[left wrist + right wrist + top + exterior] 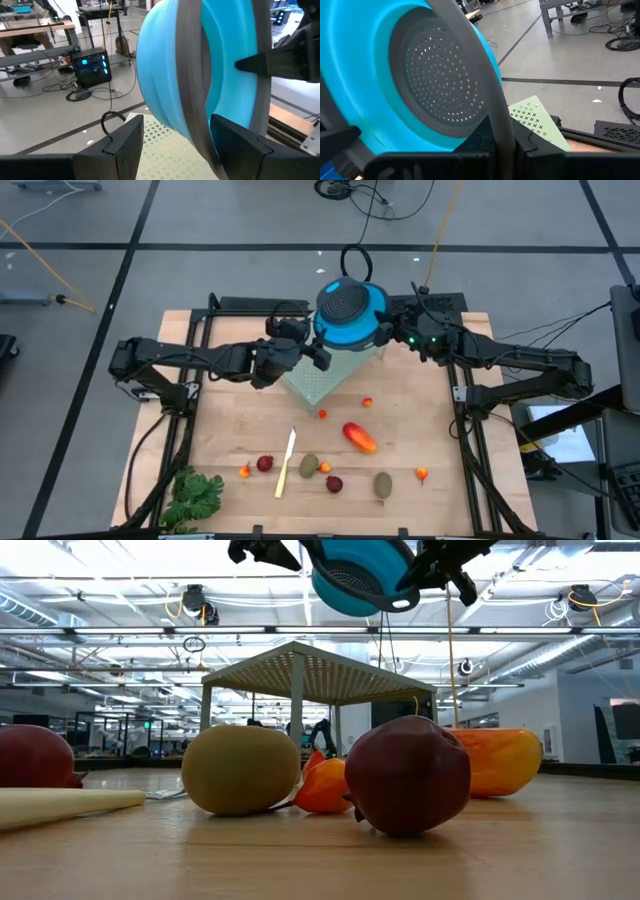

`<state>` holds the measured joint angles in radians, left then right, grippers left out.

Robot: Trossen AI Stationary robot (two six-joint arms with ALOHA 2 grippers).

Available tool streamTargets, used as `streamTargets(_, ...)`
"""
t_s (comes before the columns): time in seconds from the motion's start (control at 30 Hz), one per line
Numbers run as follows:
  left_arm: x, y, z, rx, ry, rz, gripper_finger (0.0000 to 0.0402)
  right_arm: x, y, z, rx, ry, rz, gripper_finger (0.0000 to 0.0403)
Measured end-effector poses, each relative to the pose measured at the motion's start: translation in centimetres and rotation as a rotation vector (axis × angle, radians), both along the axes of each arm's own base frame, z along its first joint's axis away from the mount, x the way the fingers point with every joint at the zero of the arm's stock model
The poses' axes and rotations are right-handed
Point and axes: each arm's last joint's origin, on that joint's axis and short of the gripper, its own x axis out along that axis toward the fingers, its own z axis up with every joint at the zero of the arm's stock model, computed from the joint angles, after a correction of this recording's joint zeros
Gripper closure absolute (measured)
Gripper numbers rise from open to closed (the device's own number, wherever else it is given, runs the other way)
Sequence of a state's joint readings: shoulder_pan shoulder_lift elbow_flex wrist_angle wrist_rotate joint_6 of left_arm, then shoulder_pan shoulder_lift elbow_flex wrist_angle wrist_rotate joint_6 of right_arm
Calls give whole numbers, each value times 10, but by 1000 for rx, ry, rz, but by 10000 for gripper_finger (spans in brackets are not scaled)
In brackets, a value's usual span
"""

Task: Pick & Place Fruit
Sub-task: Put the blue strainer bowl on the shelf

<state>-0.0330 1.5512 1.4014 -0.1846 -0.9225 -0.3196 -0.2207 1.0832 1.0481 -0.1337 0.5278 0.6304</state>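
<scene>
A blue colander (346, 315) with a grey rim hangs in the air over a pale green perforated stand (318, 383), between my two grippers. My right gripper (384, 332) is shut on its right side. My left gripper (317, 352) is at its left side, open, with the grey rim (197, 90) between its fingers and close to one finger; whether they touch I cannot tell. The fruit lies on the near half of the table: an orange-red oblong (359, 437), two brown-green ovals (309, 466) (383, 484), two dark red balls (265, 464) (334, 483) and small orange bits. My right gripper pinches the colander's grey rim (499, 125) between its two fingers, on the colander's right side. The fingers come level from the table's right. The colander (360, 575) hangs lifted clear, high above the stand (300, 665).
A knife with a pale cream handle (286, 463) lies among the fruit and a leafy green bunch (195, 495) at the near left corner. Black frame rails (190, 395) run along both table sides. Cables lie on the floor beyond the far edge.
</scene>
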Motion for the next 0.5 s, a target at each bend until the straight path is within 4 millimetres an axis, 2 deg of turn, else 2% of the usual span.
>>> streamTargets(0.5, -4, 2, -5, 32, 81, 61, 174, 1, 0, 1, -7, -4, 13, 399)
